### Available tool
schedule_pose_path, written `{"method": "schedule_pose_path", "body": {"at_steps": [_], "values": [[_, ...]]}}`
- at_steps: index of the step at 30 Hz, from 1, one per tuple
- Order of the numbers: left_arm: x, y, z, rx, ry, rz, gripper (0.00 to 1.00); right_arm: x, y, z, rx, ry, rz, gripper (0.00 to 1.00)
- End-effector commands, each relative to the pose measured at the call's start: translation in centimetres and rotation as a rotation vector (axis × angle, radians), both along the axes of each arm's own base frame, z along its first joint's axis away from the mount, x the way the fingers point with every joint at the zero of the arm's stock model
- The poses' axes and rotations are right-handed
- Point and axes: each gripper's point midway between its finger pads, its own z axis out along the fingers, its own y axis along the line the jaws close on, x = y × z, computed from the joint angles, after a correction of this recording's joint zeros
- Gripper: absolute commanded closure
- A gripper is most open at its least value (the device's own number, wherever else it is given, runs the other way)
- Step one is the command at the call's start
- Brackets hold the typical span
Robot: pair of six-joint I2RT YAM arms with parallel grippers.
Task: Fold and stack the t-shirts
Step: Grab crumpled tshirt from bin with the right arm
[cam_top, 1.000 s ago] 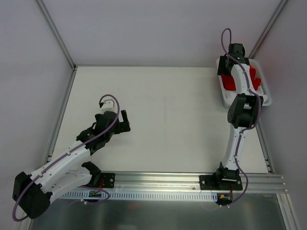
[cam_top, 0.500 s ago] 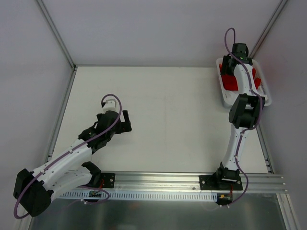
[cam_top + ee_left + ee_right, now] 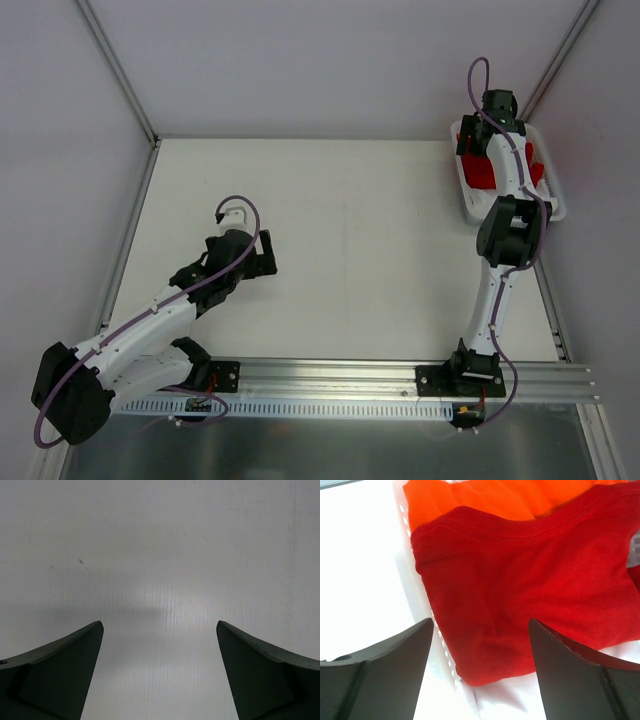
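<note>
White table point(image 3: 350, 250): L gripper point(image 3: 159, 623) wide apart, empty; R gripper point(image 3: 481, 620) spread over red shirt point(image 3: 535, 575), holding nothing.

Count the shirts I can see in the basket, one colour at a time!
Red shirt: 1
Orange shirt: 1
White shirt: 1 (just a bit peeking out under the red one)
Total: 3 showing
</note>
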Motion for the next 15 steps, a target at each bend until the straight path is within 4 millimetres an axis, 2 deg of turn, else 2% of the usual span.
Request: {"method": "schedule_pose_path", "body": {"at_steps": [1, 12, 15], "values": [[0.2, -0.6, -0.1, -0.024, -0.007, -0.014, 0.01, 0.6, 0.0, 0.6, 0.023, -0.022, 0.004, 0.19], [0.2, -0.6, 0.1, -0.027, -0.012, -0.015, 0.01, 0.4, -0.4, -2.3, 0.027, 0.038, -0.007, 0.18], [0.2, -0.5, 0.1, -0.028, -0.016, -0.011, 0.01, 0.3, -0.6, -2.7, 0.021, 0.047, -0.01, 0.42]]}}
